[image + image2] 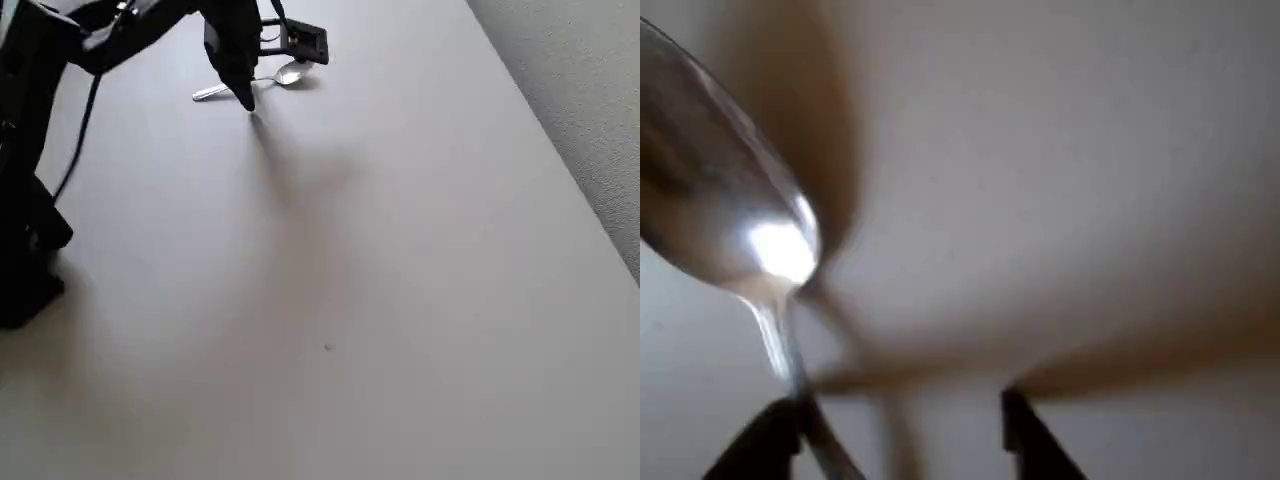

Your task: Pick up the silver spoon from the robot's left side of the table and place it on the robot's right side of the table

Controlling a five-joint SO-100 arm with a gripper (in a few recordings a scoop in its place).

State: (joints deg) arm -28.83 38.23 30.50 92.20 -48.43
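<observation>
Your end effector (247, 98) sits low over the silver spoon (288, 75) near the far edge of the off-white surface (380, 300) in the overhead view. The spoon lies flat there — bowl to the right, handle to the left, the black arm crossing its middle. In the wrist view the fingers (1025, 440) stand apart with a clear gap; the blurred spoon (730, 220) has its handle running just beside the left fingertip — whether they touch, you cannot tell.
</observation>
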